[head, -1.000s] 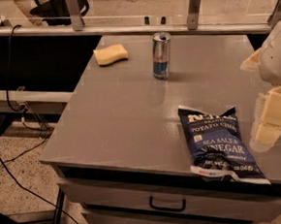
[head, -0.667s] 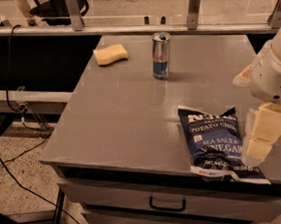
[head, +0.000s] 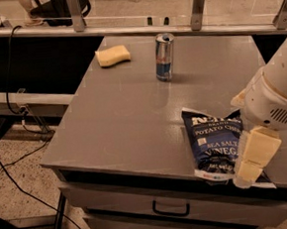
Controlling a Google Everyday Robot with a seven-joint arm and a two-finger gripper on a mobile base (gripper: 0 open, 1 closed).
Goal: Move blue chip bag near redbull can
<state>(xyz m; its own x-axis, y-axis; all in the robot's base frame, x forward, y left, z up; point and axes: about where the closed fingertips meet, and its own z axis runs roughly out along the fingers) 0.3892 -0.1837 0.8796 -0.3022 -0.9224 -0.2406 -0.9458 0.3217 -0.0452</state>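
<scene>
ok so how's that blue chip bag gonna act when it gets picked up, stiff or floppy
Probably floppy: the blue chip bag looks crinkled, so it may sag or fold when lifted. Likely light for its size, being a thin snack bag lying flat on the table. Its shiny film might slip; the hand is over its right edge.
</scene>
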